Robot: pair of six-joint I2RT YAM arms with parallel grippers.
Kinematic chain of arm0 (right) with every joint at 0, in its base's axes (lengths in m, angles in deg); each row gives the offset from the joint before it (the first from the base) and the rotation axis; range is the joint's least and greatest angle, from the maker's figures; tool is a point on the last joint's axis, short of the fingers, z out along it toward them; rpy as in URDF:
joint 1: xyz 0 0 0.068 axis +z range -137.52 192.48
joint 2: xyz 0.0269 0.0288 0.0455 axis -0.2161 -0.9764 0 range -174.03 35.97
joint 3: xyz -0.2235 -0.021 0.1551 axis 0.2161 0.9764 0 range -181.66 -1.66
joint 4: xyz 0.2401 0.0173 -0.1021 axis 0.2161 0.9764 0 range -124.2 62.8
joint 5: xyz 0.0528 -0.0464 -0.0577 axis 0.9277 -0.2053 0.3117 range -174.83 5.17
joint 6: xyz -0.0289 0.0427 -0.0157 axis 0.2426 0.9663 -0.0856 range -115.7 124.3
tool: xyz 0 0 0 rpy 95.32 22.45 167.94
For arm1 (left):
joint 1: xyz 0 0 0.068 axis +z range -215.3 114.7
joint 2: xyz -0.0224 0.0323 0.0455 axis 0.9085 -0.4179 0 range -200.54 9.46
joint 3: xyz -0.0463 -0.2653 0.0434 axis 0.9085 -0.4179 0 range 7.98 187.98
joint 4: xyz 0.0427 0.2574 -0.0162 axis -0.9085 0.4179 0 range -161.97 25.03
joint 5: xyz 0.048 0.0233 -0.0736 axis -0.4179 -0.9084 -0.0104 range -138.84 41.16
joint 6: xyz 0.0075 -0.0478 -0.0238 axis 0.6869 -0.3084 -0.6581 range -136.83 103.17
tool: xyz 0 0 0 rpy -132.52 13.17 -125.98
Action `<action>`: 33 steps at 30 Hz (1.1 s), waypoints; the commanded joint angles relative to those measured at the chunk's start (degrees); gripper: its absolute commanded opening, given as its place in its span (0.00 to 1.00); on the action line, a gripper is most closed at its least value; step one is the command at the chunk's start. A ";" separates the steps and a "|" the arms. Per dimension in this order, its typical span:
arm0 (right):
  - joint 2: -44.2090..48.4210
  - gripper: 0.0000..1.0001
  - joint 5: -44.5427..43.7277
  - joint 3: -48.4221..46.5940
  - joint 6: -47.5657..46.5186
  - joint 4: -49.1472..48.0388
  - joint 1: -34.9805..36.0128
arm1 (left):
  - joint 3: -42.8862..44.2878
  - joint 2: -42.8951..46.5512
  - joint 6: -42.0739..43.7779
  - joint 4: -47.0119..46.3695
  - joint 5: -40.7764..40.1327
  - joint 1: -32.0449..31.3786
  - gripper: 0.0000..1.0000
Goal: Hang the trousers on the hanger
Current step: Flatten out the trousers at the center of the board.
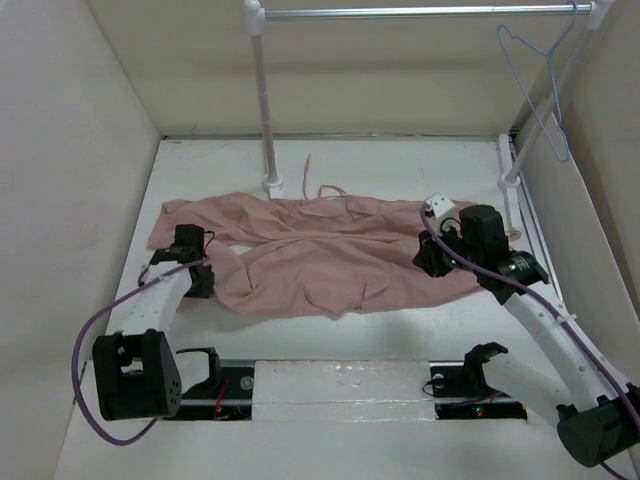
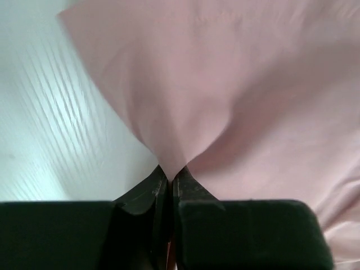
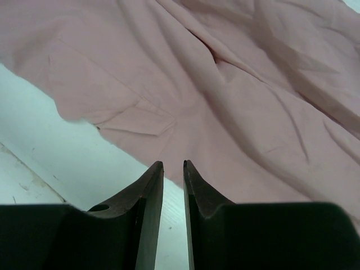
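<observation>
As seen from above, locate trousers (image 1: 320, 255) lying crumpled across the middle of the table (image 1: 400, 160), reaching from near the left edge to near the right edge. Note waist turned toward the far edge, with drawstring (image 1: 325, 188) trailing loose on the bare surface just beside the foot of the left post (image 1: 266, 110). Note legs folded over each other toward the near edge, clear of that edge itself.

Find hanger (image 1: 540, 90) well apart from trousers, hung by its hook at the right end of the rail (image 1: 420, 12), above the far right corner, tilted.

Find left gripper (image 2: 169, 170) at the left end of trousers, low to the table. Read jaws as pressed together, pinching a fold of cloth drawn up into a peak between the tips. Note bare table to the left of that peak.

Find right gripper (image 3: 173, 164) at the right end of trousers, toward the right edge. Read jaws as slightly spread, with a narrow gap and nothing between. Note tips over the cloth, just inside its border.
</observation>
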 commanded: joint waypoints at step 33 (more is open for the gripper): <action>-6.90 0.03 10.37 -0.43 1.65 -9.91 1.24 | 34.98 -18.97 37.96 -2.88 -14.38 10.50 0.59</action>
